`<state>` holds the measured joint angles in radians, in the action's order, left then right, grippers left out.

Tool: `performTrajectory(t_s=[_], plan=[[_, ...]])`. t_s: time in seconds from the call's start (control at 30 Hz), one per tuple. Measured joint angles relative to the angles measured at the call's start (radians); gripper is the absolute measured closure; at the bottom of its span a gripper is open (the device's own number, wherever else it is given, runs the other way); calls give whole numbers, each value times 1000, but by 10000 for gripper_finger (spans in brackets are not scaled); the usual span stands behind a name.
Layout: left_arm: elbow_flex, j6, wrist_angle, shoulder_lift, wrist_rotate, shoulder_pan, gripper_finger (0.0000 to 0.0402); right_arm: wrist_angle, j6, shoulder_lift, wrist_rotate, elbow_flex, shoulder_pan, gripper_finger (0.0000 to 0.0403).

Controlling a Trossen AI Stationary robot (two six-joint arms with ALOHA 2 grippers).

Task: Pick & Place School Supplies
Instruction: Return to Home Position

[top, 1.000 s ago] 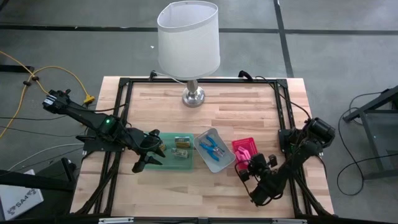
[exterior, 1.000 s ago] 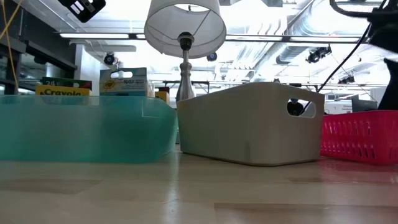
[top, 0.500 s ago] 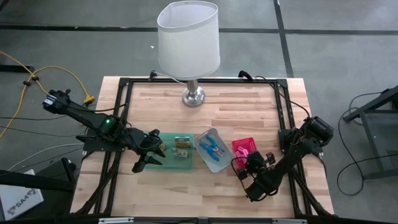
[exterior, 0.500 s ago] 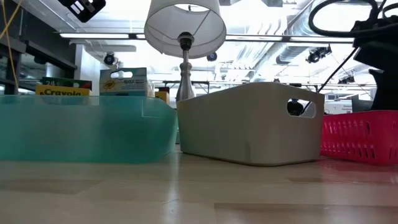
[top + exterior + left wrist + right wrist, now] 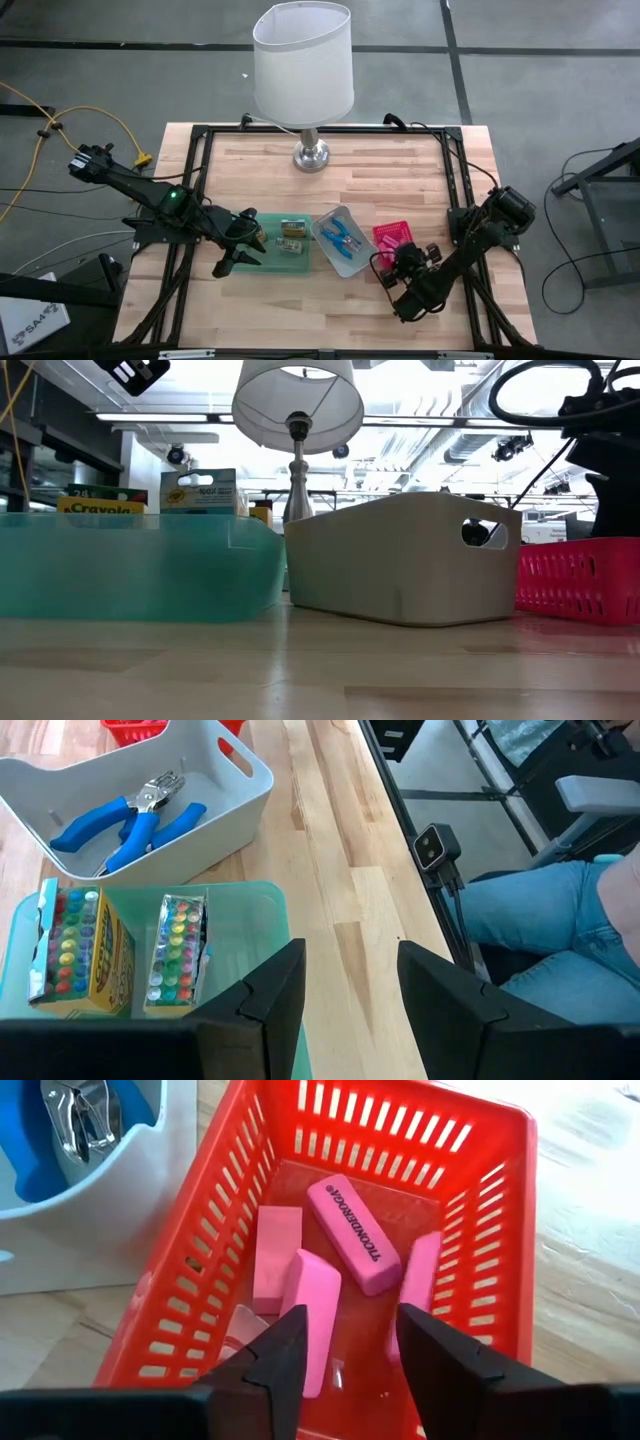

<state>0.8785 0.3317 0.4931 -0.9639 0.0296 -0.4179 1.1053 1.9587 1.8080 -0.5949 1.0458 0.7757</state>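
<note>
A grey concrete floor (image 5: pixel 120 70) surrounds the wooden tabletop (image 5: pixel 350 180), and a white bin (image 5: pixel 352 266) sits near the middle of it. I place nothing from that bin. Inside it lie the blue-handled pliers (image 5: pixel 125 820).

Just beside the white bin, on my left arm's side, is the green tray (image 5: pixel 255 905), holding the crayon packs (image 5: pixel 72 945) side by side. My left fingers (image 5: pixel 292 985) hover at the tray's end farthest from the white bin. They are spread apart and hold nothing.

On the bin's other side, just beside it, stands the red basket (image 5: pixel 190 1250). Four pink erasers (image 5: pixel 353 1233) lie in its bottom, some leaning on each other. My right fingers (image 5: pixel 295 1345) hang above the basket's near end, parted and empty, clear of the erasers.

Beyond the white bin, at the tabletop's far edge, stands the lamp (image 5: pixel 303 62) with its white shade.
</note>
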Motion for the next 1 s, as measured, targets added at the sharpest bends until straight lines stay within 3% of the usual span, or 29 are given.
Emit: performTrajectory(t_s=[0.27,0.57,1.0], plan=[[0,2,0,0,0,0,245,17,-53,-38,1,0,0,268],[0,2,0,0,0,0,245,102,-64,-227,-22,1,1,270],[0,1,0,0,0,0,245,50,-273,-435,-83,1,0,270]])
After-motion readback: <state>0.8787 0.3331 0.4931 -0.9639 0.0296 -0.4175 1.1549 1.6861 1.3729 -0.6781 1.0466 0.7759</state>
